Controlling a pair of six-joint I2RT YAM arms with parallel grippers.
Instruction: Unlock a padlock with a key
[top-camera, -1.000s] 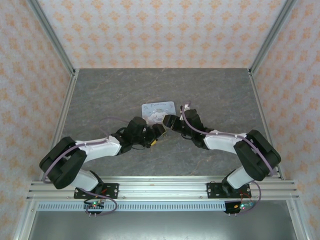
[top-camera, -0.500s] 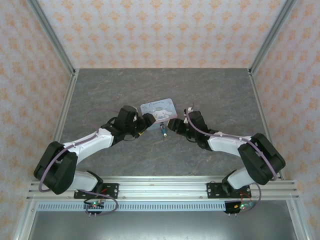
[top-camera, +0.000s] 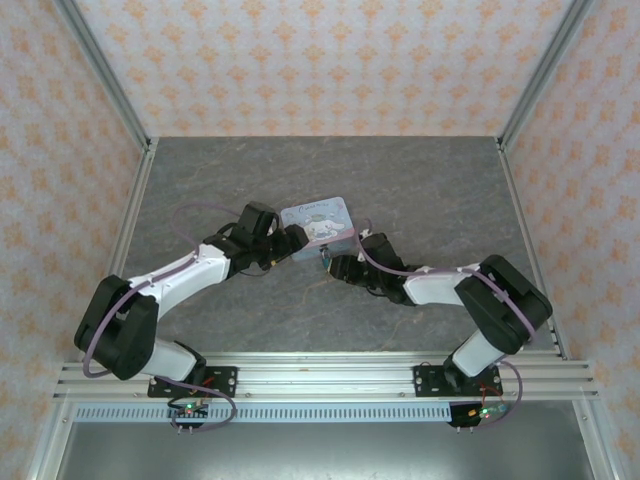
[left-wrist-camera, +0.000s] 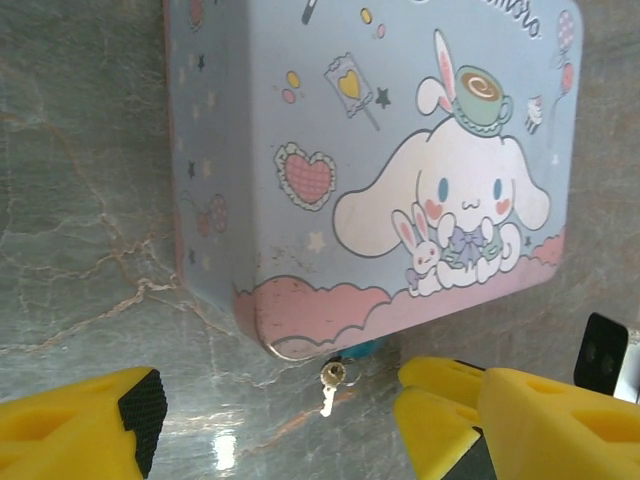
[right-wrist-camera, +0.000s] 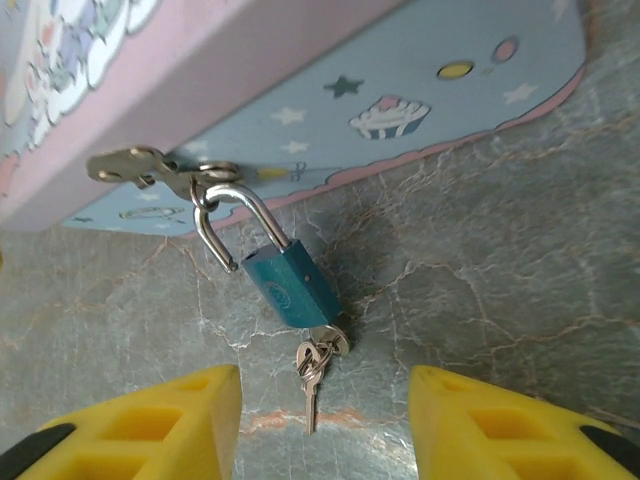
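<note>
The padlock (right-wrist-camera: 291, 287) has a blue body and hangs by its thin shackle from the hasp (right-wrist-camera: 150, 165) of the pastel tin (right-wrist-camera: 300, 90). One shackle leg ends free beside the body. A key (right-wrist-camera: 342, 338) sits in the body's underside, and a second key (right-wrist-camera: 312, 388) on the same ring lies on the table. My right gripper (right-wrist-camera: 325, 440) is open just short of the keys, touching nothing. In the left wrist view the key (left-wrist-camera: 329, 388) and a sliver of padlock (left-wrist-camera: 366, 347) show under the tin's edge (left-wrist-camera: 300, 330). My left gripper (left-wrist-camera: 280, 440) is open beside them.
The tin (top-camera: 318, 219) lies mid-table on the grey stone surface (top-camera: 420, 190). The left gripper (top-camera: 296, 241) is at its near-left corner and the right gripper (top-camera: 335, 265) just in front of it. Metal frame posts and patterned walls close in the table.
The two grippers have parted from in front of the tin. The left one swung back-left beside it, the right one drew nearer. The tin turned slightly and the padlock now hangs free.
</note>
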